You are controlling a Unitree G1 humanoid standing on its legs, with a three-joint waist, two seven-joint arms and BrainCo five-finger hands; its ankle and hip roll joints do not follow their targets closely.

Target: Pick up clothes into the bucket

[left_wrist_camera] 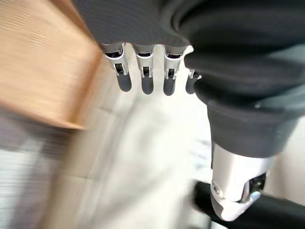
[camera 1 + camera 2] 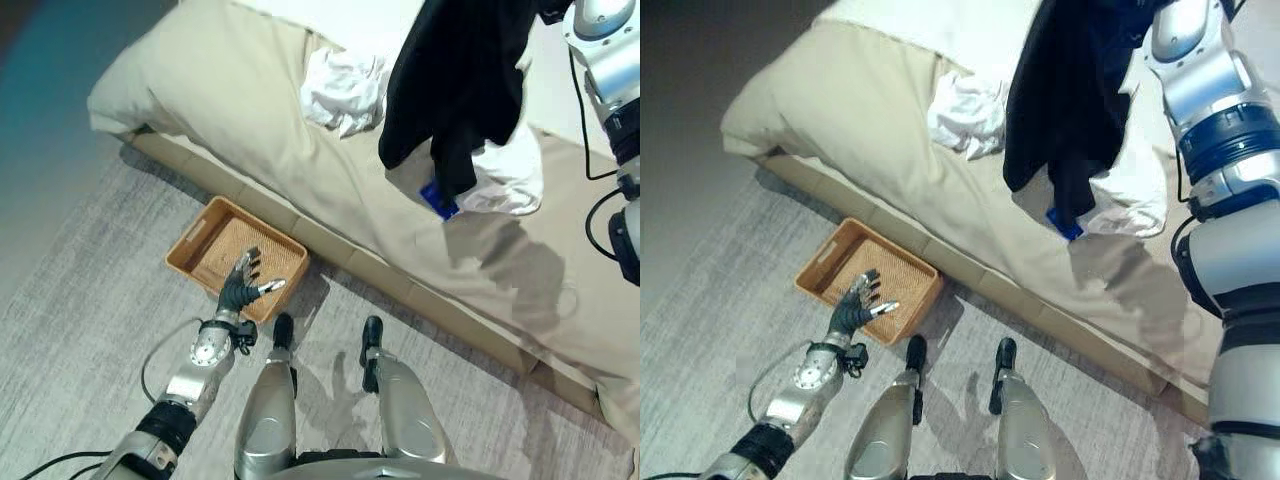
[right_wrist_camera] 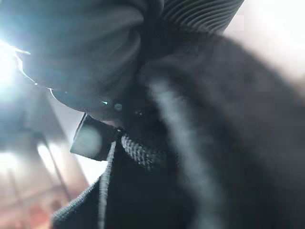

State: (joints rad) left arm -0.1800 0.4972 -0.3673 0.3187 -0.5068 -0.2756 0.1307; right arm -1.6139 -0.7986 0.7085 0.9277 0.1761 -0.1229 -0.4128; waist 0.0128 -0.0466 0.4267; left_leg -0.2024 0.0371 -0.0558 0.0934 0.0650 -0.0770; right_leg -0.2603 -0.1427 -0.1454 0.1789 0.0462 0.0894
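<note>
A black garment [image 2: 455,80] hangs in the air over the beige bed [image 2: 220,90], held up from its top by my right hand [image 3: 195,12], whose fingers are buried in the dark cloth. A crumpled white garment [image 2: 345,90] lies on the bed to its left. Another white piece [image 2: 510,175] with a small blue item [image 2: 437,198] lies beneath it. The woven brown basket [image 2: 262,225] sits on the floor against the bed's side. My left hand [image 2: 243,283] hovers over the basket's near corner, fingers [image 1: 143,71] straight and spread, holding nothing.
The bed's low wooden base [image 2: 340,250] runs diagonally across the view just behind the basket. Grey carpet [image 2: 90,330] covers the floor to the left and in front.
</note>
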